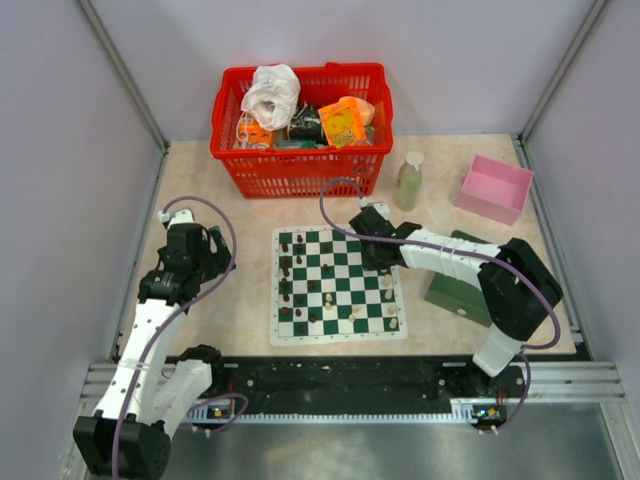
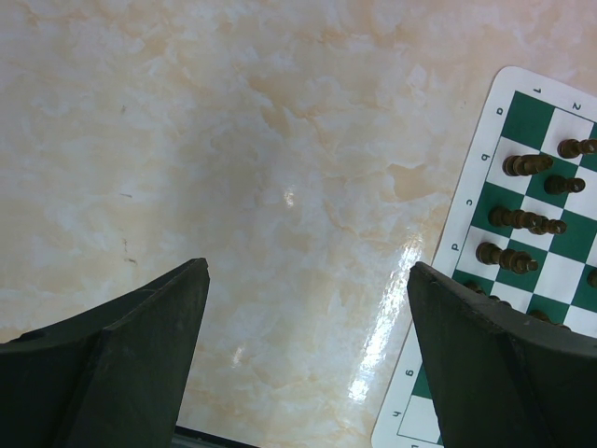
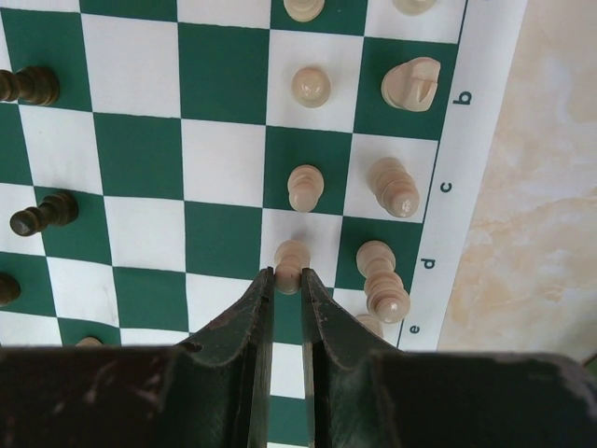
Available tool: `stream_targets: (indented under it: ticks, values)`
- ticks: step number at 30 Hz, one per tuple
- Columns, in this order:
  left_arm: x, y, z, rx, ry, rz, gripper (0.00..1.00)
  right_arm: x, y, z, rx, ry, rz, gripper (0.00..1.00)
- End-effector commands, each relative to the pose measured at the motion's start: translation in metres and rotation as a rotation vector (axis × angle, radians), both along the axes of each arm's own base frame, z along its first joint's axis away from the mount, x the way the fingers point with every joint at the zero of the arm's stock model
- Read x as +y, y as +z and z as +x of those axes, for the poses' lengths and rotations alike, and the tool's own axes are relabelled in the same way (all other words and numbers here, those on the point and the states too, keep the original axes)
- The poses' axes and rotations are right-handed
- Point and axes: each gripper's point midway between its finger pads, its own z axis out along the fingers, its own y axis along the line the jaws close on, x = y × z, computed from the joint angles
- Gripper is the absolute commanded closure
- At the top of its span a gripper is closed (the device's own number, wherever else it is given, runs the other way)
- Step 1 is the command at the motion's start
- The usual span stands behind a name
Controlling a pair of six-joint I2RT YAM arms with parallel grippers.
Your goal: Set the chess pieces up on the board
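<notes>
The board [image 1: 340,337], a green and white checked mat, lies in the middle of the table. Dark brown chess pieces [image 1: 287,270] stand along its left columns and cream ones [image 1: 390,295] along its right. My right gripper [image 3: 288,275] hangs over the board's right side [image 1: 375,265], shut on a cream pawn [image 3: 292,257] pinched between the fingertips above a white square. Other cream pieces [image 3: 392,187] stand right beside it by the lettered border. My left gripper [image 2: 308,269] is open with nothing in it, above bare table left of the board [image 1: 213,250]; dark pieces [image 2: 522,219] show at its right.
A red basket [image 1: 300,130] full of packets stands behind the board. A pale bottle [image 1: 408,180] and a pink box [image 1: 495,188] are at the back right. A dark green box [image 1: 455,285] lies under the right arm, just right of the board.
</notes>
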Motion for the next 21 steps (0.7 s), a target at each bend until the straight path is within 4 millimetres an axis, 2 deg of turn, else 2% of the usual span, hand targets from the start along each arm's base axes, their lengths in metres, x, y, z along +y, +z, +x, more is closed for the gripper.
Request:
stream_targets:
  ticks: [1, 12, 15, 21]
  values:
    - [-0.001, 0.005, 0.006, -0.036, -0.005, -0.001, 0.07, 0.004, 0.014, 0.016, -0.057, -0.011, 0.014, 0.86]
    - [-0.001, 0.006, 0.006, -0.039, -0.006, 0.0, 0.07, 0.005, 0.001, 0.014, -0.026, -0.005, 0.002, 0.85]
    - [-0.001, 0.006, 0.007, -0.039, -0.006, -0.003, 0.07, 0.005, 0.003, 0.015, -0.031, -0.002, 0.002, 0.85]
    - [-0.001, 0.006, 0.006, -0.037, -0.007, -0.001, 0.07, 0.011, 0.02, 0.016, -0.05, 0.021, 0.037, 0.69]
